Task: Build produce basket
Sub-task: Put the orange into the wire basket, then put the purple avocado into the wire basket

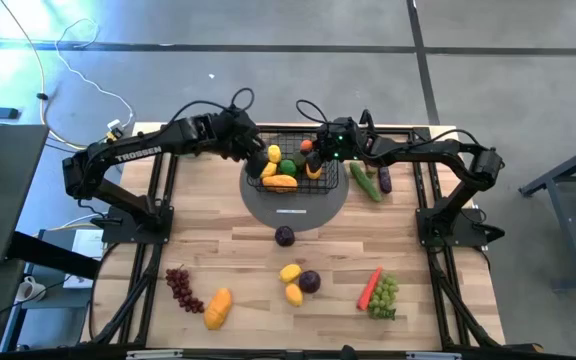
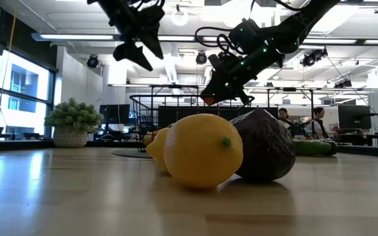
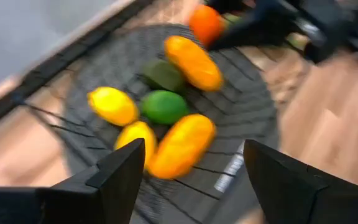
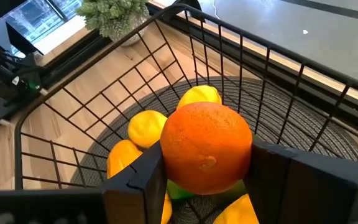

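Right claw (image 4: 207, 171) | we see it clamped on an orange fruit (image 4: 206, 147), above the basket (image 4: 104, 93) | lemons (image 4: 146, 127) lie below it | left claw (image 3: 188, 180) wide, empty, beside it over basket

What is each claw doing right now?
Left claw: open, empty, above the basket.
Right claw: closed on an orange fruit over the basket.

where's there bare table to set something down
Free: the wide strip of table between the disc and the red grapes, and the front centre, past the lemons. Crowded: the basket, where both arms meet, the right claw holding an orange.
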`<state>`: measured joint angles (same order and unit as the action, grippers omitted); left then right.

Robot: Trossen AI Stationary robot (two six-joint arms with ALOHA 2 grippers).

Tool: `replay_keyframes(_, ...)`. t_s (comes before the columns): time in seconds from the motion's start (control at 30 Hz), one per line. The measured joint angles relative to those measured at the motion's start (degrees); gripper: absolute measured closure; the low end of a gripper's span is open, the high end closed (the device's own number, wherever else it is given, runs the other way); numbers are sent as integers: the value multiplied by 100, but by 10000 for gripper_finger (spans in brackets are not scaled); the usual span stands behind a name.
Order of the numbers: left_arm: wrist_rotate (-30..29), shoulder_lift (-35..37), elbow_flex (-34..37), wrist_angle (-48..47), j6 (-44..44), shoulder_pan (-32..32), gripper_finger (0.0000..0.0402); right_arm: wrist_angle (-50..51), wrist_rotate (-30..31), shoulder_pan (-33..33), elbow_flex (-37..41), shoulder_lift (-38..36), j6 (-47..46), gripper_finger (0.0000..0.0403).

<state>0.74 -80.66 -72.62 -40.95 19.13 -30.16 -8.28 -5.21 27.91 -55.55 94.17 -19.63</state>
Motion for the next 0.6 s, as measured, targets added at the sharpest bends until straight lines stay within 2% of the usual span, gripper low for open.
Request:
replay_keyframes(0.23, 66, 0, 0, 0, 200, 620, 138, 117, -3, 25, 0, 0, 64, 244)
replay_keyframes(0.47, 23, 0, 0, 2, 469, 1129, 138, 84, -121, 23, 0, 0, 21, 174)
replay_keyframes(0.6, 8, 0, 0, 3, 471, 1307, 138, 66, -71, 23, 0, 0, -146, 152)
